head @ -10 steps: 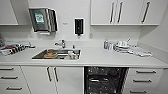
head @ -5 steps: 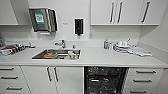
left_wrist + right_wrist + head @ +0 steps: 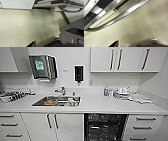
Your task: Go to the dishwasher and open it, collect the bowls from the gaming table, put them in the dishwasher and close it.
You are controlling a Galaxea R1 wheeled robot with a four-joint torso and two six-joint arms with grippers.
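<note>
Under the white bench (image 3: 100, 105), right of the sink (image 3: 57, 101), the dishwasher (image 3: 105, 127) is standing open, its dark interior and racks showing between the cupboard doors (image 3: 53, 125) and the drawers (image 3: 143, 127).

- Door: the lowered door (image 3: 100, 11) is hanging over the floor (image 3: 25, 27) in both wrist views, steel edge and bar handle (image 3: 121, 17) running past the cameras. Both arms are riding low, close to it.
- Tools: a dark tip is poking into each wrist view, but I cannot tell whether either tool is wide, narrow or holding anything.
- Bowls: not among the things before the robot here; no bowl in either wrist view. Gaming table likewise elsewhere. So the collecting step is probably the one outstanding.
- Clutter on the bench: dishes (image 3: 122, 93) right of the tap (image 3: 61, 90), more crockery (image 3: 11, 95) at far left. Something orange-brown is sitting in the sink.

Risks, as I judge them:
- The open door is projecting into the floor space; any turn or drive of the base from here could be clipping it with an arm or the chassis.
- A knock could be bending the hinge or swinging the door partly shut.
- The sink's orange-brown item and bench dishes could be mistaken for the wanted bowls.
</note>
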